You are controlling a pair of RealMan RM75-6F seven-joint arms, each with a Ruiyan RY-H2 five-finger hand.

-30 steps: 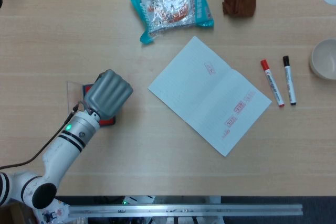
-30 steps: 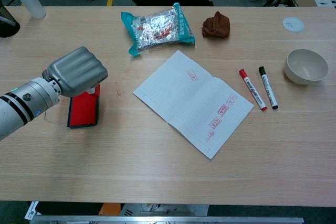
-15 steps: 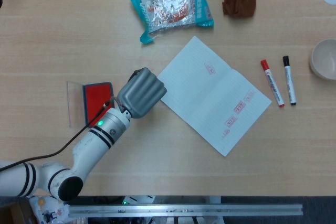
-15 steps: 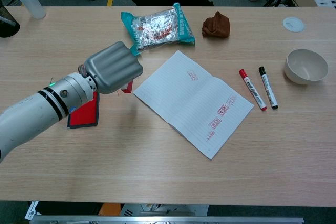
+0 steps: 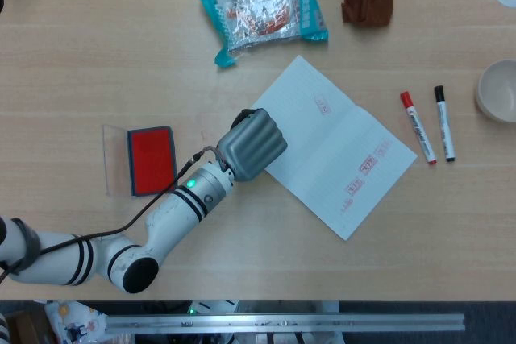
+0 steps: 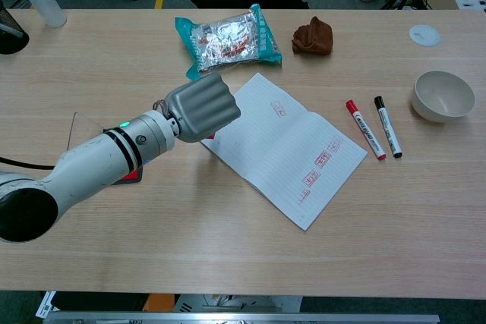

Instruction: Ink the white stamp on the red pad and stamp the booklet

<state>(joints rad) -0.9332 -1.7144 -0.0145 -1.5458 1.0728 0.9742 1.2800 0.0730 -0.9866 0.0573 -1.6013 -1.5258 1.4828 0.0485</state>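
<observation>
My left hand [image 5: 251, 144] [image 6: 201, 108] is curled into a fist over the left corner of the open booklet [image 5: 339, 151] [image 6: 288, 149]. The white stamp is almost wholly hidden inside the fist; only a small red-tinted tip [image 6: 208, 136] peeks out beneath it in the chest view. Several red stamp marks show on the booklet's lined pages. The red ink pad [image 5: 151, 160] lies open on the table to the left of the hand, with its clear lid [image 5: 113, 159] beside it. In the chest view my forearm covers most of the pad [image 6: 130, 175]. No right hand appears in either view.
A teal snack packet [image 5: 262, 10] and a brown cloth [image 5: 368, 2] lie beyond the booklet. A red marker [image 5: 418, 128] and a black marker [image 5: 444, 122] lie right of it, near a white bowl [image 5: 500, 90]. A plastic bottle [image 6: 42, 1] stands far left.
My left hand has moved from above the red pad rightward to the booklet's left corner, staying curled. The pad is now uncovered in the head view.
</observation>
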